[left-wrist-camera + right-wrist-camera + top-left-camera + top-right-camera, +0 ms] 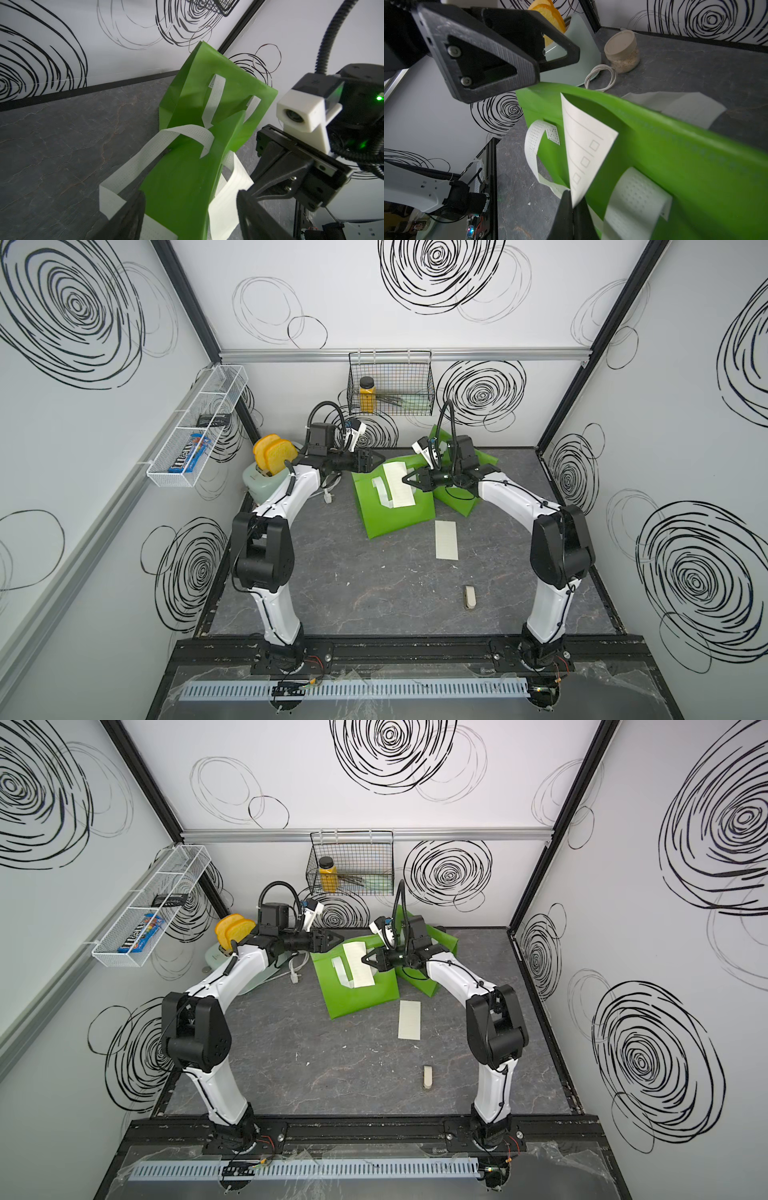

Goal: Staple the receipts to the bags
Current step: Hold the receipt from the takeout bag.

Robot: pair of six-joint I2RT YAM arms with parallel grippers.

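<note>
Right gripper (572,200) clenched on edge of receipt (583,145), slip resting on bag (675,155) just ahead of tips. Left gripper (191,199) spread, bag's top edge between jaws, unclamped. Risk: thin pinch slips, receipt skews; loose bag shifts. Stapler (469,596) well to the near side of both.

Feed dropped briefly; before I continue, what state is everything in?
Left end effector: open, astride front bag's edge.
Right end effector: shut on a receipt.
Front bag: standing on table.
Rear bag: propped up at the back.
Other receipt: flat, loose on table.
Stapler: lying on table, untouched.
Toaster: toast sticking up.
</note>
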